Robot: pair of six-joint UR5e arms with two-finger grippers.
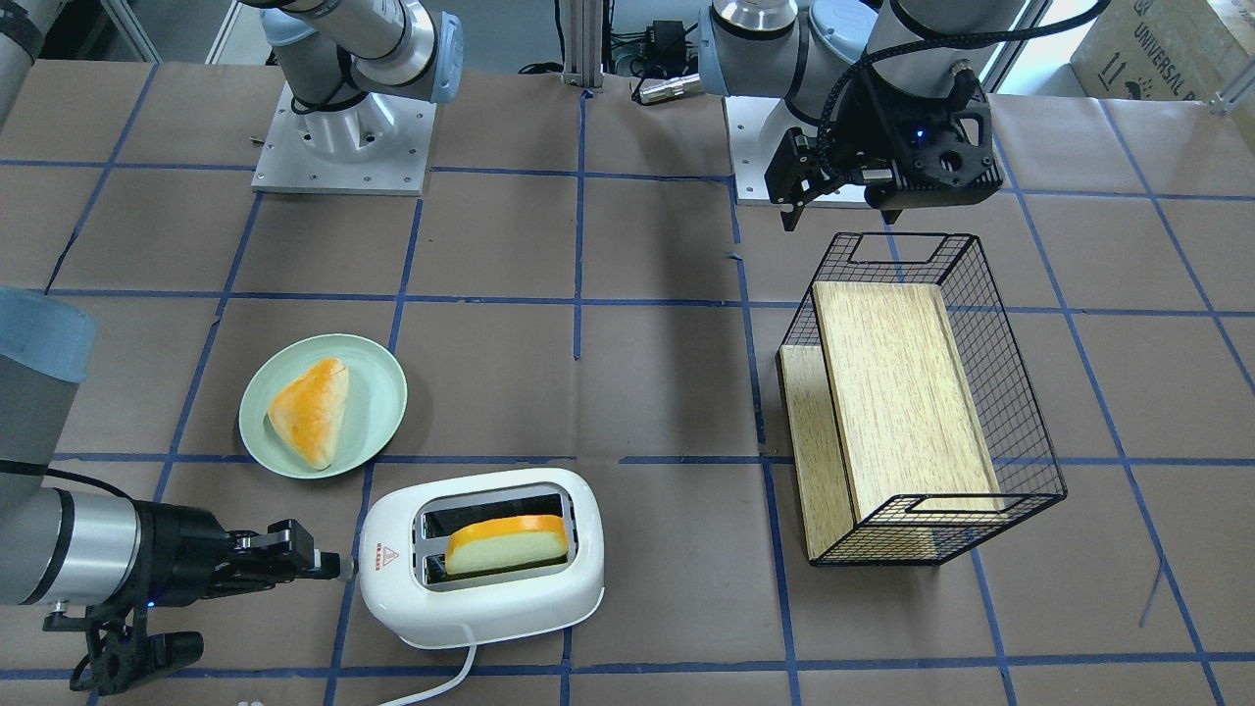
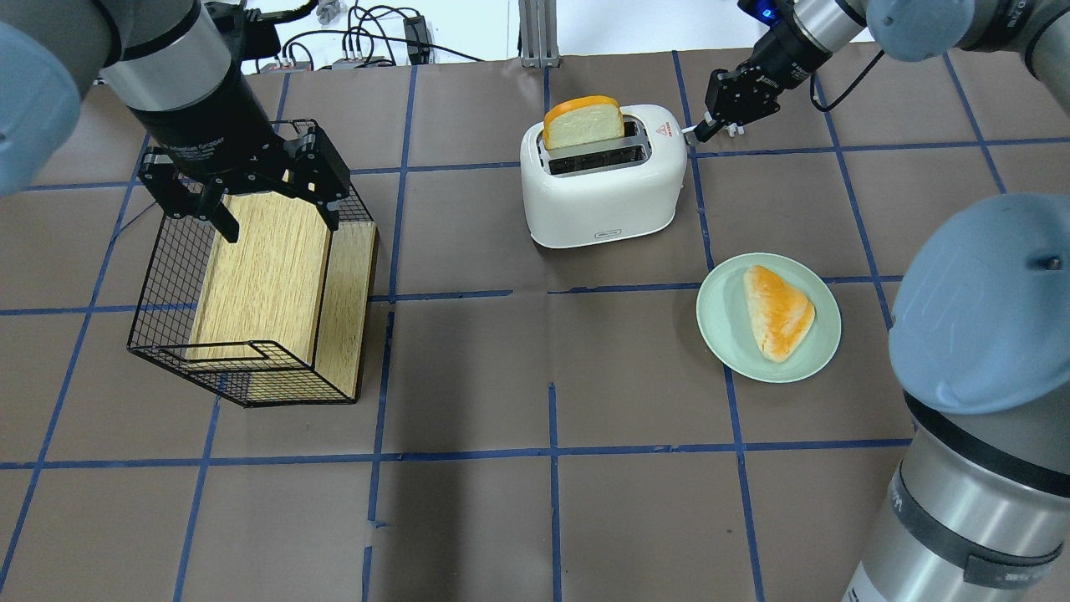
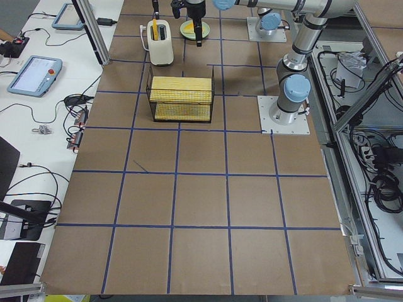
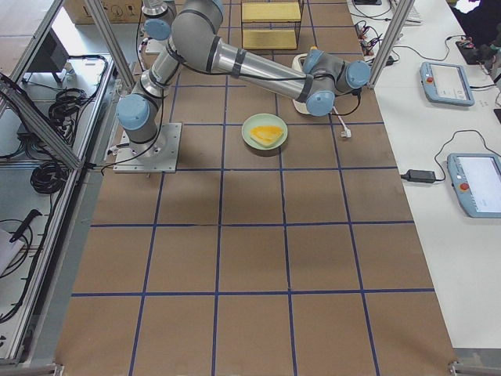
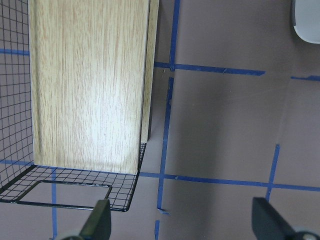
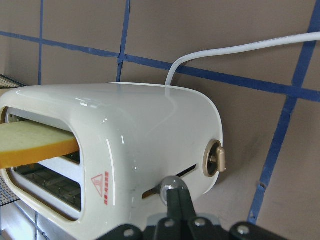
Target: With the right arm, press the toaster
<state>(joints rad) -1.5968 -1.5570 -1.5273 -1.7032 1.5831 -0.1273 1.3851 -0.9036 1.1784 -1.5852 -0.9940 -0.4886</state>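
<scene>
The white two-slot toaster (image 1: 490, 598) stands at the table's operator side, with a slice of bread (image 1: 507, 542) sticking up from one slot. It also shows in the overhead view (image 2: 602, 201). My right gripper (image 1: 333, 566) is shut, and its slim fingers point at the toaster's end face. In the right wrist view the shut fingertips (image 6: 172, 192) touch the lever in the slit on the toaster (image 6: 130, 135), beside a small round knob (image 6: 215, 160). My left gripper (image 2: 251, 196) is open and empty above the wire basket (image 2: 159, 334).
A pale green plate (image 1: 384, 392) with a triangular bun (image 1: 312, 412) lies beside the toaster on the robot's side. The black wire basket (image 1: 1029, 431) holds a wooden board (image 1: 902, 392). The toaster's white cord (image 1: 441, 681) ends in a plug lying on the table.
</scene>
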